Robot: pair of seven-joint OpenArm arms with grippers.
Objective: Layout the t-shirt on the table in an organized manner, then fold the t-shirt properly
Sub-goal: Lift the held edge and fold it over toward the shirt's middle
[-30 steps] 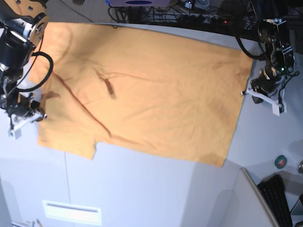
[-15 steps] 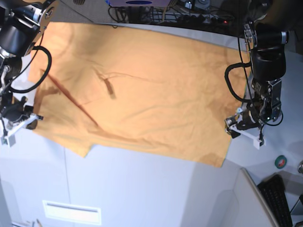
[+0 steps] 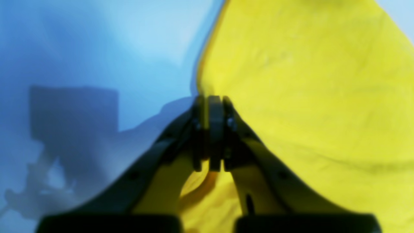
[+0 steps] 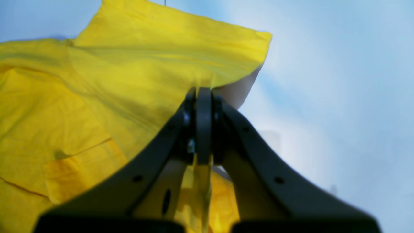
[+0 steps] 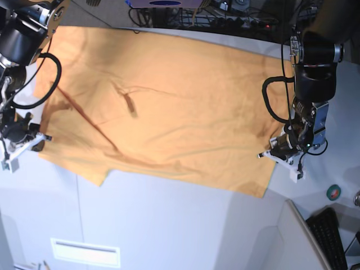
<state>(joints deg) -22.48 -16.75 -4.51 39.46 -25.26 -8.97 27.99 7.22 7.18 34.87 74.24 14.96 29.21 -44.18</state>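
Note:
The orange-yellow t-shirt (image 5: pixel 180 112) lies spread wide over the white-grey table (image 5: pixel 169 225), with dark creases running across its left half. My left gripper (image 5: pixel 269 156) sits at the shirt's lower right edge. In the left wrist view the left gripper (image 3: pixel 212 100) is shut on the t-shirt (image 3: pixel 307 97), right at the fabric's edge. My right gripper (image 5: pixel 40 139) is at the shirt's left edge. In the right wrist view the right gripper (image 4: pixel 200 92) is shut on the t-shirt (image 4: pixel 113 81), and cloth hangs down between its fingers.
A black keyboard (image 5: pixel 332 236) and a green tape roll (image 5: pixel 333 192) sit at the lower right. Cables and equipment (image 5: pixel 225 17) line the far edge. A white label strip (image 5: pixel 84 252) is near the front left of the table.
My left gripper came in from the bare table on the right to the shirt's lower right edge and closed on it. The right gripper shifted a little, and the shirt's lower left edge moved with it.

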